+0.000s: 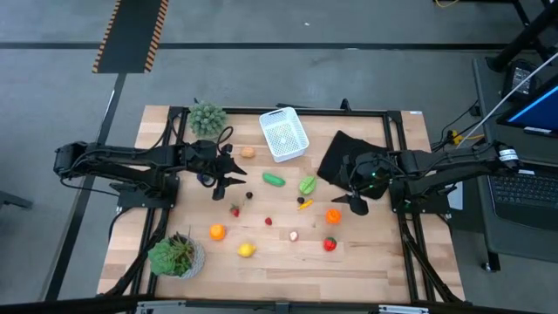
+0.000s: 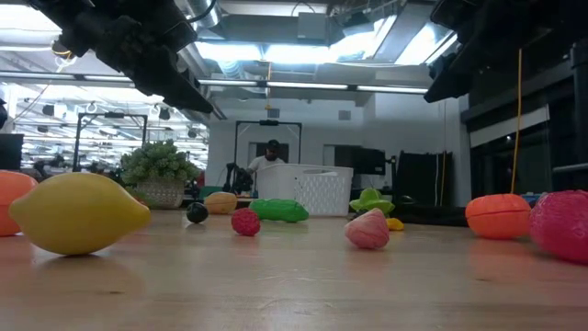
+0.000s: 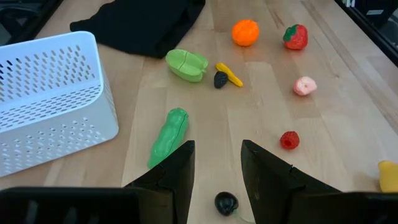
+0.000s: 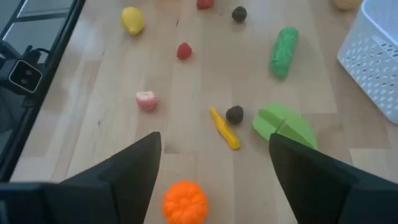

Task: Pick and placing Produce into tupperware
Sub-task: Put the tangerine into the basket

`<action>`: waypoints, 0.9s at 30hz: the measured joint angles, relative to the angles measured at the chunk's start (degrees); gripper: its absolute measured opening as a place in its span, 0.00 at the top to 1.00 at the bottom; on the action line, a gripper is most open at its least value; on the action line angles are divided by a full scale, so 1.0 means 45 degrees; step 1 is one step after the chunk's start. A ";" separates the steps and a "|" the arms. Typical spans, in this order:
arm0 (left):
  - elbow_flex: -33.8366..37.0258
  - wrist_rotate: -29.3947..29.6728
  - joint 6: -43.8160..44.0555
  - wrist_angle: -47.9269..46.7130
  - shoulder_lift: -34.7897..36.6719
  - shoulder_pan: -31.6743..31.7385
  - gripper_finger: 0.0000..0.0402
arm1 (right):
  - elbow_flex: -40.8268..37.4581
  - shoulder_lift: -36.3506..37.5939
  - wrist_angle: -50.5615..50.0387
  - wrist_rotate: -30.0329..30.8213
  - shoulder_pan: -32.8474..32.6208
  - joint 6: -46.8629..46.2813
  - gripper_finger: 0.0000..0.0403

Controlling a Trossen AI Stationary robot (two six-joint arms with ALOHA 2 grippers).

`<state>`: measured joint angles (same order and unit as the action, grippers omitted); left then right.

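Observation:
The white tupperware stands at the table's far middle, with no produce showing inside. The produce lies loose on the wood in front of it: a green cucumber, a light green leafy piece, an orange, a red strawberry, a lemon, a pink piece and small berries. My left gripper hangs open above the table left of the cucumber, over a dark berry. My right gripper hangs wide open above the table by the orange.
Two potted plants stand on the left side, one at the far edge and one at the near edge. A black folded cloth lies right of the tub. A person shows in the room beyond the table.

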<state>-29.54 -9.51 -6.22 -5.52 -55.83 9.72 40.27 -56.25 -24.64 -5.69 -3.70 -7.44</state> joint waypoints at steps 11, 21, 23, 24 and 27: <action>0.0000 0.0013 0.0010 0.0015 0.0001 -0.0005 0.69 | -0.0005 -0.0538 0.0963 0.0735 -0.0486 -0.0536 0.26; 0.0000 0.0018 0.0019 0.0044 0.0002 0.0000 0.69 | 0.0908 -0.1970 -0.0095 0.2098 -0.2326 -0.0617 0.26; 0.0000 0.0018 0.0021 0.0044 0.0002 0.0000 0.69 | 0.1628 -0.2468 -0.0914 0.2551 -0.2642 -0.0669 0.26; 0.0000 0.0018 0.0024 0.0044 0.0005 0.0000 0.69 | 0.1984 -0.2750 -0.1433 0.2727 -0.2796 -0.0743 0.26; 0.0000 0.0018 0.0024 0.0044 0.0000 0.0000 0.69 | 0.2946 -0.3652 -0.2735 0.3169 -0.3140 -0.1113 0.26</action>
<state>-29.54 -9.43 -6.11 -5.32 -55.83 9.72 53.53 -72.68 -36.95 8.57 -17.84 -12.45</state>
